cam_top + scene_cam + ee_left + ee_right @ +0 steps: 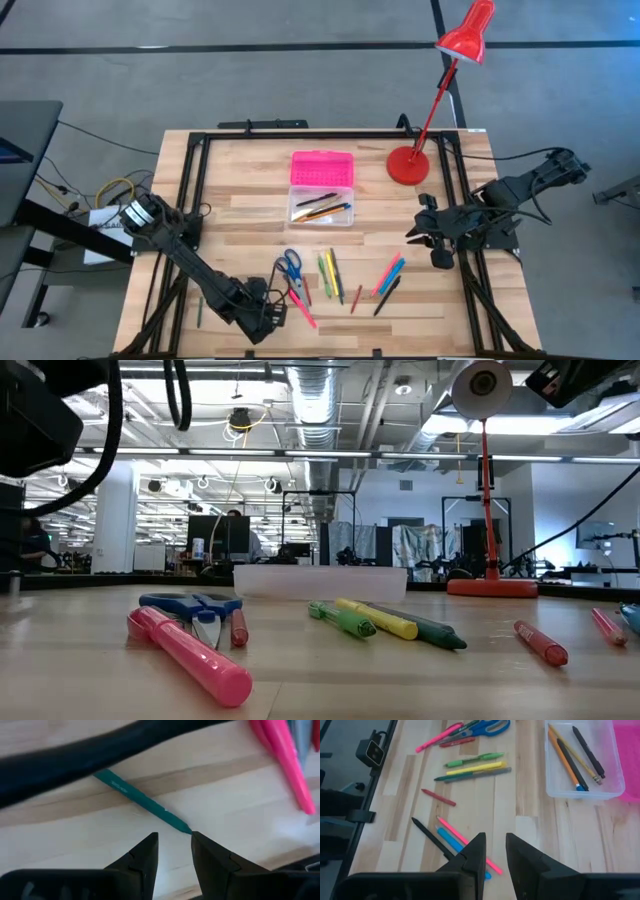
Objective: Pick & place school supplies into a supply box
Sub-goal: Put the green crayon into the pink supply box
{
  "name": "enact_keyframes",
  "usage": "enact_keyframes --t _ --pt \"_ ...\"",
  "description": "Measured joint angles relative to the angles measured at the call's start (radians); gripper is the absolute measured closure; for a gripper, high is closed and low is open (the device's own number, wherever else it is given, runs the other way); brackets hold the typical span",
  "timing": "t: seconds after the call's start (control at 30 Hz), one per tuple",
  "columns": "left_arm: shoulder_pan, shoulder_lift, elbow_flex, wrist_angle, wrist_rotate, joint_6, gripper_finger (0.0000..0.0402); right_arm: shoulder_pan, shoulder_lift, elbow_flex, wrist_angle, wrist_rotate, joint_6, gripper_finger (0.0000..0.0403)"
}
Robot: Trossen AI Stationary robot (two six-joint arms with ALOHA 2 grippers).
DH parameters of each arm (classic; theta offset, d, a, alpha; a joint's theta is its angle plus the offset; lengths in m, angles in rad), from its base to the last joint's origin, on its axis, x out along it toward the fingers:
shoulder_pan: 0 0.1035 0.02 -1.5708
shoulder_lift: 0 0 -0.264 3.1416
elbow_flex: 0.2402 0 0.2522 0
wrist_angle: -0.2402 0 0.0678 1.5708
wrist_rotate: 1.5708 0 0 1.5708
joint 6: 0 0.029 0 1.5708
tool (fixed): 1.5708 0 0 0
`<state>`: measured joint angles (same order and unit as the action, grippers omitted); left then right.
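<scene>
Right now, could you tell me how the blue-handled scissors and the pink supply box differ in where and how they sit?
The scissors lie flat on the bare table near the front, among loose markers; the supply box sits farther back, toward the red lamp. The scissors are shut, while the supply box is open, its pink lid folded back. The supply box already holds a few pens; the scissors remain outside it. Neither is touched by a gripper.

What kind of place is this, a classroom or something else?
Probably a robotics lab or workshop, not a classroom: two dark robot arms work over a framed wooden table, and the low view shows an open hall with exposed ceiling ducts and workbenches behind.
</scene>
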<state>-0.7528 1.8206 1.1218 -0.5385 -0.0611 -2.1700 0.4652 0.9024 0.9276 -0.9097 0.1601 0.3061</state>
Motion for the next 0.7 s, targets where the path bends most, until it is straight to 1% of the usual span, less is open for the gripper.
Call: enact_keyframes --t 0.1,0.33,0.7 --pt "0.0 0.0 0.014 -0.07 0.001 0.0 0.0292 0.0 0.0 0.0 0.001 0.0 0.0 0.0335" --pt "0.01 0.003 0.016 -0.103 0.0 0.0 0.0292 0.0 0.0 0.0 0.005 0.0 0.002 0.0335" --pt "0.027 0.096 0.022 -0.051 0.013 0.002 0.0292 0.009 0.0 0.0 0.006 -0.003 0.018 0.0335"
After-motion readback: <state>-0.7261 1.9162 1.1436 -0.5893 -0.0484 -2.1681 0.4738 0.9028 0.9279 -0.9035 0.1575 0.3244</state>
